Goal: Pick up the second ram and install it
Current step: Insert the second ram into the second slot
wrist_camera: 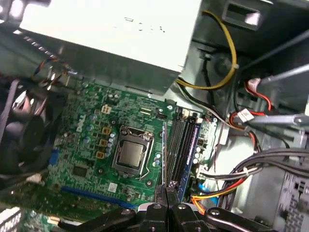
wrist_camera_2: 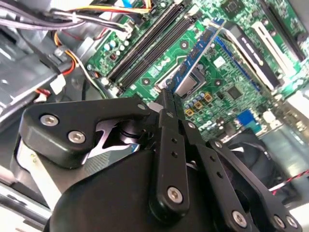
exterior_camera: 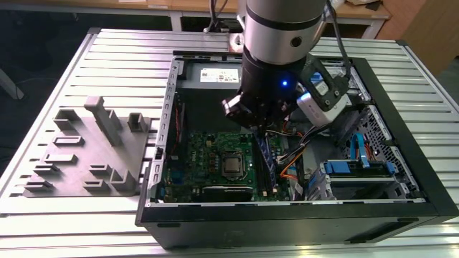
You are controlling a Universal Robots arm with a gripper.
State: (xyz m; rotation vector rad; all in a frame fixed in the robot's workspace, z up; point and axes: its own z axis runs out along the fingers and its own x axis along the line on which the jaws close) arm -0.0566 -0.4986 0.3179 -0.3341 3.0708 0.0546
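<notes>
Green motherboard (wrist_camera_2: 145,81) — bluish second ram (wrist_camera_2: 196,54)

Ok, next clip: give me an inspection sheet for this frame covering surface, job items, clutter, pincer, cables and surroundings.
Surface: slatted metal table carrying an open computer case, motherboard exposed.
Job's things: second ram held edge-on over the board, between the processor socket and the memory slots; not visibly seated.
Clutter: grey fixture block on the table, to the exterior view's left of the case.
Grippers: pincer shut on the second ram, inside the case.
Cables: yellow, red, orange and black cables bundled beside the slots, apart from the ram.
Surroundings: wooden furniture behind the table.
</notes>
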